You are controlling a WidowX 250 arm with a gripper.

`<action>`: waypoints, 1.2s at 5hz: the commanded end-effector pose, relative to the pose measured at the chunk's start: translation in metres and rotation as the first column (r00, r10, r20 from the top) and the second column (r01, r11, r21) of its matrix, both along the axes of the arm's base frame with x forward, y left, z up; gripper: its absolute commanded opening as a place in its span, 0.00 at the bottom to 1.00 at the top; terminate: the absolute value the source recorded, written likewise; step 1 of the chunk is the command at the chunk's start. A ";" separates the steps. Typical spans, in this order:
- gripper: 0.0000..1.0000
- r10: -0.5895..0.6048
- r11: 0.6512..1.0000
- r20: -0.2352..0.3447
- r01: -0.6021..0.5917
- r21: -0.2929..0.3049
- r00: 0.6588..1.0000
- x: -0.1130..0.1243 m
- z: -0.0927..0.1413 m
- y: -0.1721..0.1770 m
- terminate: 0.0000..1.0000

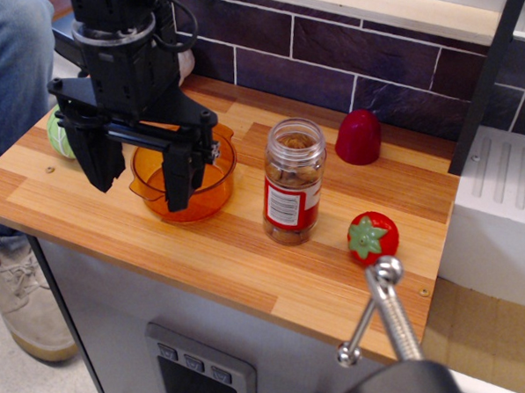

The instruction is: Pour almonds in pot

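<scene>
The almonds point(293, 173) are brown nuts inside a clear cylindrical jar point(292, 183) with a red-and-white label. The jar stands upright and uncapped near the middle of the wooden counter. The orange translucent pot point(205, 186) sits to the jar's left, partly hidden behind my gripper. My black gripper point(141, 178) hangs in front of and over the pot's left side. Its two fingers point down, spread wide apart and hold nothing. The jar is well to its right, untouched.
A red dome-shaped cap point(358, 137) sits behind the jar to the right. A toy tomato point(373, 237) lies near the counter's right front. A green cabbage point(60, 135) is at the far left, behind the gripper. A metal handle point(383, 309) sticks up in front.
</scene>
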State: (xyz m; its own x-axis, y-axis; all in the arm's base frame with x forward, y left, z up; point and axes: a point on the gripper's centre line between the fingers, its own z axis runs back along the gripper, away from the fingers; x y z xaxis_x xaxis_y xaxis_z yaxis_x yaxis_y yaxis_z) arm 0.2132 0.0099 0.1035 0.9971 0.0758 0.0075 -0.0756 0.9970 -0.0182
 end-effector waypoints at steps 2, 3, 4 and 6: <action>1.00 -0.017 1.000 0.003 0.017 0.007 1.000 0.012 0.004 -0.019 0.00; 1.00 -0.227 0.973 -0.070 0.229 0.033 0.971 0.033 0.012 -0.036 0.00; 1.00 -0.449 0.874 -0.143 0.467 0.138 0.882 0.047 0.024 -0.067 0.00; 1.00 -0.744 0.489 -0.436 0.857 0.161 0.506 0.073 0.042 -0.107 0.00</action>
State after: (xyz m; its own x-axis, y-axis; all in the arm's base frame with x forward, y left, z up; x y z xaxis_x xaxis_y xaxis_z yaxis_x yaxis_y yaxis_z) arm 0.2920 -0.1002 0.1310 0.5020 -0.7053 -0.5005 0.8507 0.5068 0.1392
